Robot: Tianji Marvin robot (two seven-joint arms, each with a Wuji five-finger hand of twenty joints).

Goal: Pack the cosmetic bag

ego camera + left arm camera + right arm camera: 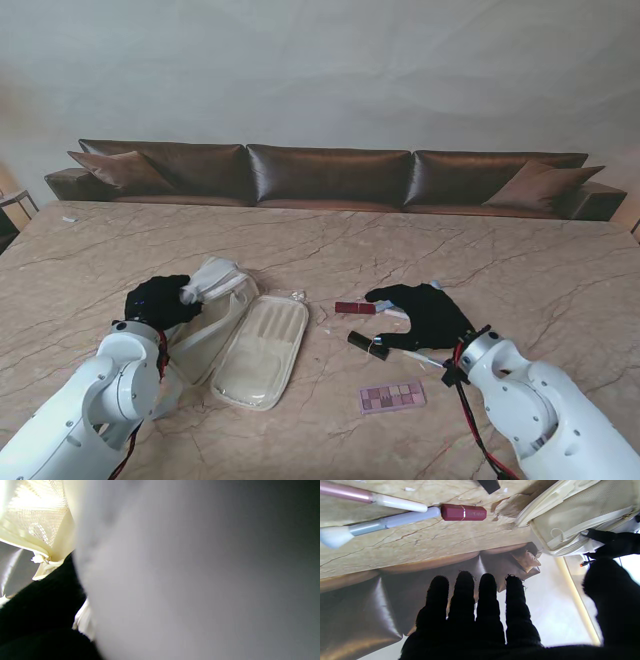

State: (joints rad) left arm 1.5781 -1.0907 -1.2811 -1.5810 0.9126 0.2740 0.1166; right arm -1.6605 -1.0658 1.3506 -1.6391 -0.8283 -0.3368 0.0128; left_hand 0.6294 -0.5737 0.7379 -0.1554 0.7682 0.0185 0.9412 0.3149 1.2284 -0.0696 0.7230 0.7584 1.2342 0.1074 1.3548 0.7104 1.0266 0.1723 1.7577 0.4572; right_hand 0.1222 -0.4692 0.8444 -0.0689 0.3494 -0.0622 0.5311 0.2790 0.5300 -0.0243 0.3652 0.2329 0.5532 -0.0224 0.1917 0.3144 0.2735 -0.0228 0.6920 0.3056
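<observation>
The cream cosmetics bag (262, 352) lies unzipped and spread flat on the marble table, its mesh pocket (37, 512) close to the left wrist camera. My left hand (158, 300) is shut on the bag's white fabric (212, 279), at the far end of the bag's left half; the fabric (190, 570) fills the wrist view as a blur. My right hand (425, 315) is open, fingers (462, 605) spread, hovering over two brushes (387, 521). A red lipstick (354, 307) (463, 512) lies beyond its fingertips. A dark tube (368, 345) sits by its thumb.
A pink eyeshadow palette (392, 397) lies nearer to me than the right hand. A brown sofa (330, 175) with cushions runs along the table's far edge. A small clear scrap (297, 295) sits at the bag's far corner.
</observation>
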